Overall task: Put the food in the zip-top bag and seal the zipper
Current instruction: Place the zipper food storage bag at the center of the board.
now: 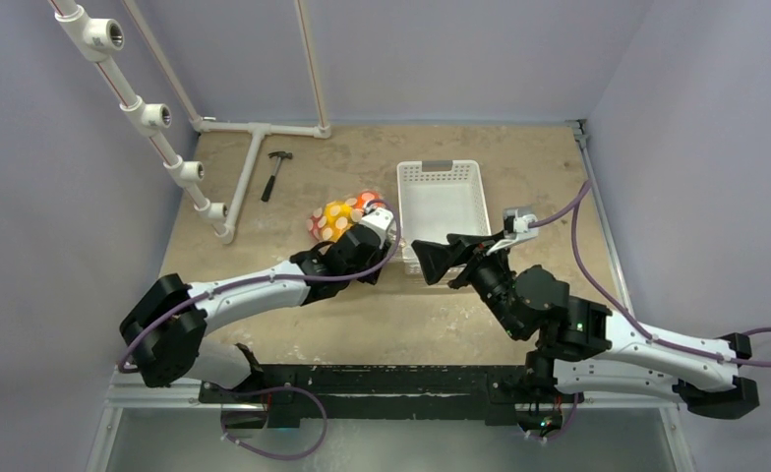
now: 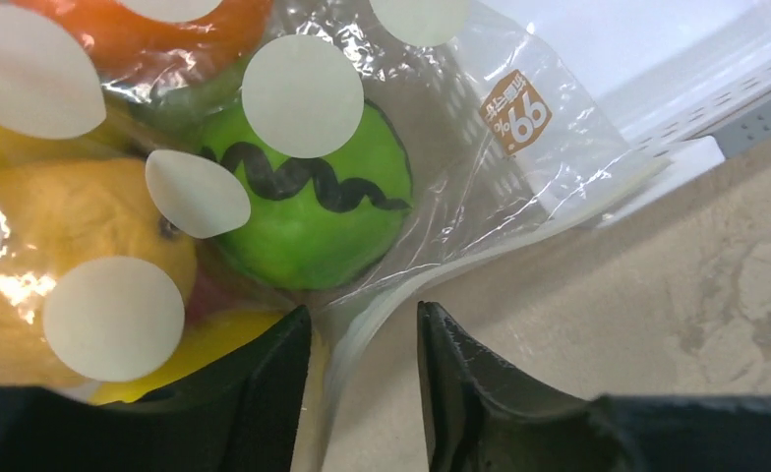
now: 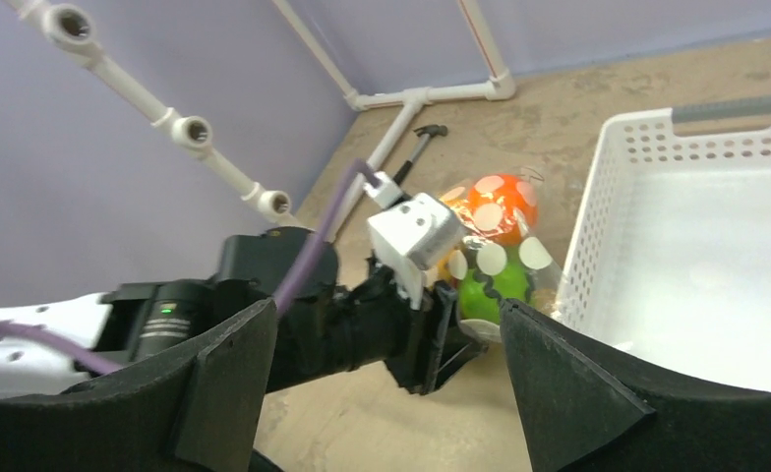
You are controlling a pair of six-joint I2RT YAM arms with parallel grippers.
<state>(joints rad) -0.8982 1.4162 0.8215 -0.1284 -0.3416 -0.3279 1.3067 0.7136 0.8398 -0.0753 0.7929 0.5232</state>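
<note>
— Between the left jaws, parted a little and clamping nothing: the thin clear zipper strip (image 2: 519,241), lying loose in the gap. Just beyond, the green toy fruit with a black squiggle (image 2: 313,216), packed with orange and yellow ones inside the clear dotted zip-top bag (image 1: 334,220).

— And the right jaws?

— Spread wide, empty, hanging by the near corner of the white slotted plastic basket (image 1: 441,175). Bag on the desk (image 1: 401,324), just left of it.

— Sealed?

— Cannot tell. Probably best: pinch squarely on the strip, slide along slowly, steady the far end with the right.
</note>
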